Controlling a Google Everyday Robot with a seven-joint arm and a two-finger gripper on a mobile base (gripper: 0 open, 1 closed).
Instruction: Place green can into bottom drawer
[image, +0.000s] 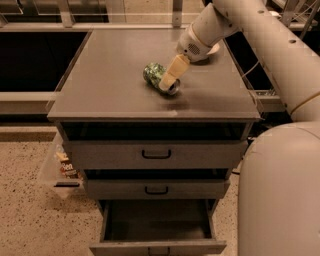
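The green can (152, 73) lies on its side on the grey cabinet top (105, 80), silver end toward the front right. My gripper (168, 81) reaches down from the upper right and sits right at the can's near end, its cream part overlapping the can. The bottom drawer (157, 246) is pulled open below, its dark interior (157, 220) showing nothing inside.
A shallow cream bowl (215, 49) sits at the back right of the top, mostly behind my wrist. The two upper drawers (156, 154) with black handles are closed. My white arm and base (280, 190) fill the right side. A plastic bin with packets (62, 167) stands on the floor at left.
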